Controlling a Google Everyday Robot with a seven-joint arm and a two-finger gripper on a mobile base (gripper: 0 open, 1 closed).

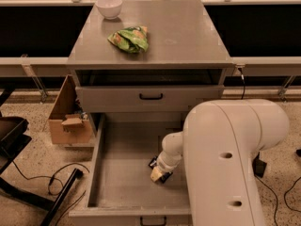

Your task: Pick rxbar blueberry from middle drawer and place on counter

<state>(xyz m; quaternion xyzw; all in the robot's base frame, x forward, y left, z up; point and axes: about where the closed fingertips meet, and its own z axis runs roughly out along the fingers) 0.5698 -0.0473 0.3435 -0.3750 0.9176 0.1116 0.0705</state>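
The middle drawer (117, 182) is pulled wide open, with a grey floor and tall side walls. My gripper (159, 174) reaches down into it, at the right part of the floor, just off the big white arm. A small dark object, the rxbar blueberry (153, 163), shows at the gripper's tip on the drawer floor; most of it is hidden by the gripper. The counter (183, 36) is the flat grey top of the cabinet, above and behind the drawer.
A green chip bag (130, 38) and a white bowl (109, 6) sit on the counter's left side. A shallower closed drawer with a black handle (151, 97) is above the open one. A cardboard box (68, 119) and cables lie on the floor to the left.
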